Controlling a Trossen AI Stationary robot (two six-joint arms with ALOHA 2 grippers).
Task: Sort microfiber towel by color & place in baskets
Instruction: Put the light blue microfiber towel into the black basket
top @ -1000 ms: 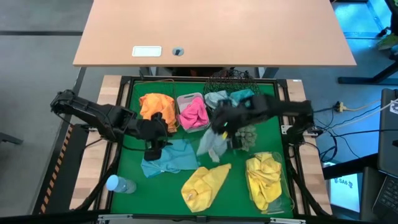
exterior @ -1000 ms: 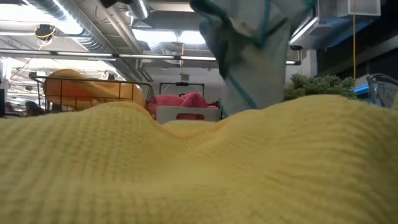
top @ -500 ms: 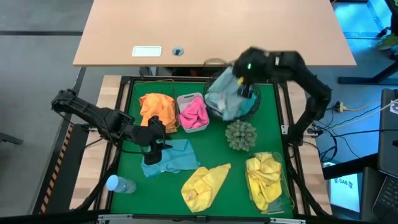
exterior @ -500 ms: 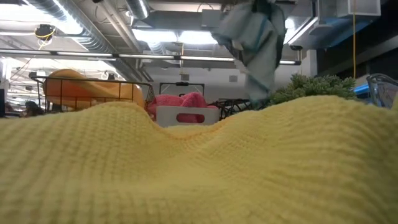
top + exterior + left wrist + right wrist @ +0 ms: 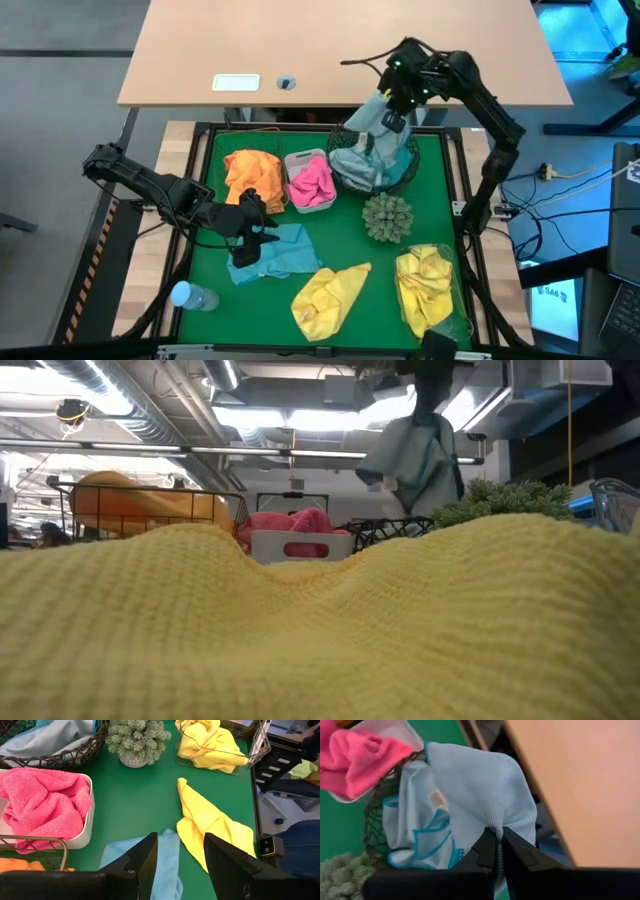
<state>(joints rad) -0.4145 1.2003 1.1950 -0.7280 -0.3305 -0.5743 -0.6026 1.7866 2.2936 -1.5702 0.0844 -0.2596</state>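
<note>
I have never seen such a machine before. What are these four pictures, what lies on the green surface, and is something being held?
It is a robot with two dark arms, each ending in a two-finger gripper. One picture looks down from above, one looks level across the table, and two come from cameras on the arms' wrists.

The right gripper is shut on a pale blue towel, hanging over the round black wire-mesh basket, which already holds pale blue cloth. The left gripper is open, over a light blue towel on the green mat.

An orange towel fills the dark wire-grid basket, a pink towel the white tub, and a yellow towel the clear tray. Another yellow towel, a spiky plant and a bottle lie loose.
</note>
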